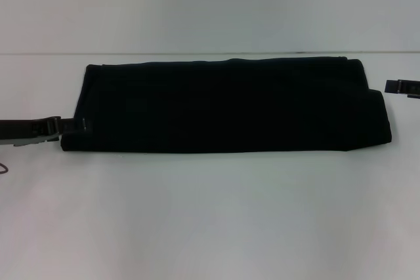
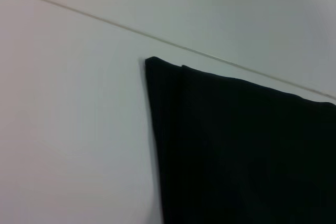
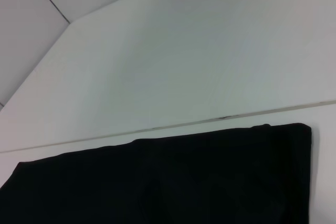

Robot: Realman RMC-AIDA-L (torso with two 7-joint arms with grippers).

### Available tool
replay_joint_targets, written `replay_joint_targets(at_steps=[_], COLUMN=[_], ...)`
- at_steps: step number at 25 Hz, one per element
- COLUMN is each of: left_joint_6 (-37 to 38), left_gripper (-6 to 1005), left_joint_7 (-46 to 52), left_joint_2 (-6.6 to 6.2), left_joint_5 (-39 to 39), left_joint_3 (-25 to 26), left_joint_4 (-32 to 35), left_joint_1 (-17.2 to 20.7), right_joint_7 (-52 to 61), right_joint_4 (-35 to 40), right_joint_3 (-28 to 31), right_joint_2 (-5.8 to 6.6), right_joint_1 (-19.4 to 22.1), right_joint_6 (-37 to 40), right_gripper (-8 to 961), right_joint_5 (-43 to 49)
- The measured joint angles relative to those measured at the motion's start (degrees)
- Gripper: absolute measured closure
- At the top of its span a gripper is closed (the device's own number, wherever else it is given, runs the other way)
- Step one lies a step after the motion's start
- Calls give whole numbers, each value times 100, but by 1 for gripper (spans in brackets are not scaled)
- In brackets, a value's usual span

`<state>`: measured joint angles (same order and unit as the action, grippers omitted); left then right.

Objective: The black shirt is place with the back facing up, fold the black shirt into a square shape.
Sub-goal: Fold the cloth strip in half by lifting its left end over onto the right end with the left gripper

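Black cloth fills the middle of the white table [image 1: 210, 221]: the shirt [image 1: 230, 106] already lies folded into a long band running left to right, close to the far table edge. I judge the remaining step to be folding that band across its length into a square.

I see the left gripper [image 1: 58, 129] low at the band's near-left corner, touching or just beside the cloth. I cannot tell whether its fingers are apart or pinched on the fabric. The right gripper [image 1: 401, 86] sits just beside the band's right end, apart from it; its finger state is likewise unreadable.

Risks from here:
- Grasping only the top layer would let the lower layers stay behind and open the fold.
- Uneven lift between the two ends would skew the square.
- Dragging the soft cloth could bunch it up or push it over the far edge.
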<state>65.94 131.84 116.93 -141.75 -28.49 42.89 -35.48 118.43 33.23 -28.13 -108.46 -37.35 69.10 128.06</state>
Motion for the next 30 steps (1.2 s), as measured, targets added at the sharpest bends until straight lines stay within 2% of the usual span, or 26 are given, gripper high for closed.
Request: replay_joint_targets(at_steps=[8,14,19,27,30], left_joint_6=[-20,-208,-364,-350,-337], left_gripper=[79,99,120,451,556], left_joint_7=[-137,-146,-151,-174,-208], left_joint_2=[21,54,80,85,85], left_joint_5=[-55,-136,-233,-239,-228], left_joint_3=[-44,-481,-574,-576,-585], left_joint_4=[-14,-18,-24,-21,-29], left_joint_1=[-26,-39,-37,-32,-45], right_joint_7=[3,-7,-2,48,54], right_joint_4=[-34,-35,-10,-49,-62], right_joint_3=[0,0,0,-172,-224], right_joint_2=[-5,-15,-24,19,-65], right_joint_1=[0,-38,-48,18,20], right_joint_6=[-122,-171,-184,-137,-253], right_gripper=[177,180,202,252,255], right_joint_5=[0,0,-1,76,220])
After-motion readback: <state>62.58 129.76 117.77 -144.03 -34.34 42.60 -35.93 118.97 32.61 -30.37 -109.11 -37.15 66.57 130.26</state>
